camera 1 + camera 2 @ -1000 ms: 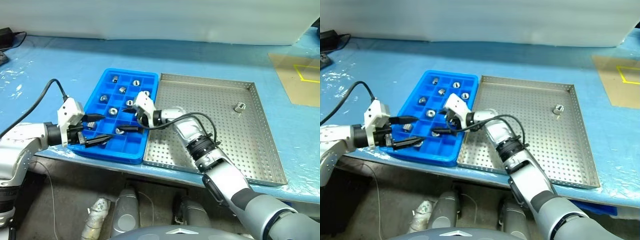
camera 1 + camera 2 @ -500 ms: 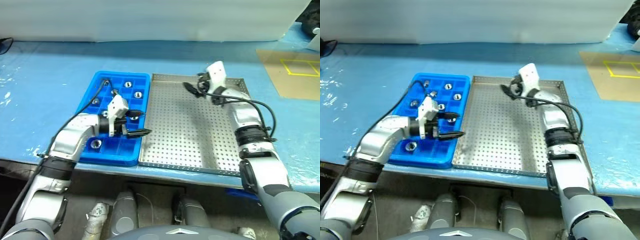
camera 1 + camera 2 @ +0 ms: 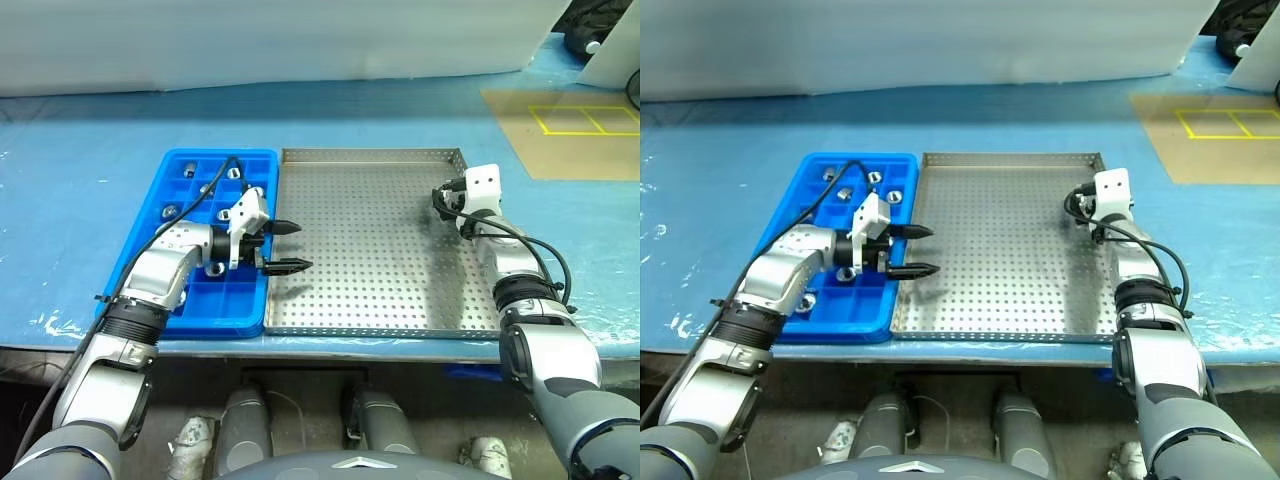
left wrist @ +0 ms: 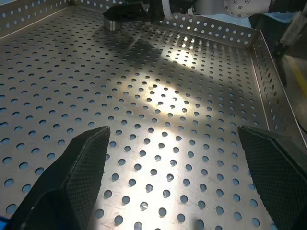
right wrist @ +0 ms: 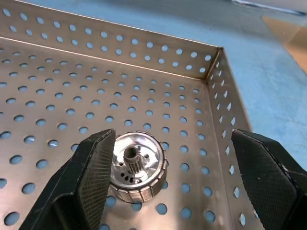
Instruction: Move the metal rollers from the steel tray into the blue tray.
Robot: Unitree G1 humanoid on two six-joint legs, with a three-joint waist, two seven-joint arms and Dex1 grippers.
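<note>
The steel tray [image 3: 370, 300] lies in the middle of the blue table, with the blue tray [image 3: 150, 245] against its left side. Several metal rollers [image 3: 874, 177] sit in the blue tray's compartments. One metal roller [image 5: 136, 175] lies on the steel tray's floor near its far right corner. My right gripper [image 5: 173, 143] stands open around it, the roller close to one finger [image 5: 88, 167]. The same roller [image 4: 114, 24] also appears in the left wrist view, under those fingers. My left gripper [image 3: 287, 246] hovers open and empty over the steel tray's left edge, pointing right.
A tan mat with yellow lines [image 3: 560, 120] lies at the back right of the table. A white sheet [image 3: 300, 40] runs along the back. The table's front edge [image 3: 330, 345] is just in front of both trays. A black cable [image 3: 215, 185] loops over the blue tray.
My right gripper swung from the blue tray across to the steel tray's far right corner, around the lone roller. My left gripper moved right to the steel tray's left edge. The camera view also shifted.
</note>
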